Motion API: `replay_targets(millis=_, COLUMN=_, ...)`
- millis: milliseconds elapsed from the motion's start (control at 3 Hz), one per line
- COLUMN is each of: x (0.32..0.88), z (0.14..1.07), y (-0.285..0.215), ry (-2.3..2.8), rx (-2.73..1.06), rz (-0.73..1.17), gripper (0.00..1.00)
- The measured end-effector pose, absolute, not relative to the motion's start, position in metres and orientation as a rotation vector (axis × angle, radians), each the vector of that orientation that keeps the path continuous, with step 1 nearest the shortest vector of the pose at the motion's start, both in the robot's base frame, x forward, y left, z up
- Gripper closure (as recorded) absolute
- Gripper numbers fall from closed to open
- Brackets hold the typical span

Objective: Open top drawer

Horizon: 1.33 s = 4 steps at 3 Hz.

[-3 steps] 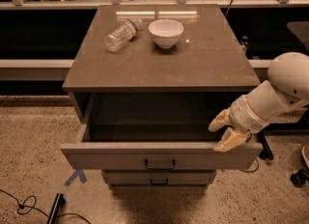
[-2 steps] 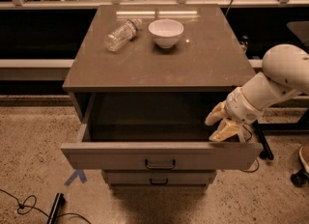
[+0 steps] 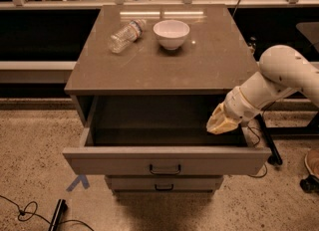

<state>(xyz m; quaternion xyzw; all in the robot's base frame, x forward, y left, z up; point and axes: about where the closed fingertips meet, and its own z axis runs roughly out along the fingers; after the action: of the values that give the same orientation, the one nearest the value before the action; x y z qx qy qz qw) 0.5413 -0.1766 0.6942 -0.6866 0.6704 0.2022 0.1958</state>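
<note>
The top drawer (image 3: 164, 161) of the grey-taupe cabinet stands pulled out far toward me, its deep box showing nothing inside. Its small black pull handle (image 3: 165, 168) sits at the centre of the flat front. My gripper (image 3: 221, 122), with tan fingers on a white arm, hangs over the right end of the open drawer box, just under the countertop edge, apart from the handle.
On the cabinet top (image 3: 209, 60) lie a clear plastic bottle (image 3: 126, 35) on its side and a white bowl (image 3: 171, 34). A lower drawer (image 3: 162, 184) with the same handle is closed below. A blue tape mark (image 3: 78, 182) and cables (image 3: 30, 210) lie on the floor at left.
My gripper has moved back and to the left, from the drawer's front right corner to over the right end of the drawer box. The drawer stays open as before.
</note>
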Motion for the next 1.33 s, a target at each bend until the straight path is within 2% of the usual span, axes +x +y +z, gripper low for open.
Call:
replay_targets(millis=333, x=0.54, z=0.687, y=-0.167, ry=1.881, rx=-1.926, rz=0.544, gripper=0.97)
replay_targets(millis=1333, x=0.507, z=0.667, y=-0.153, ry=1.886, rx=-1.952, rz=0.537, gripper=1.0)
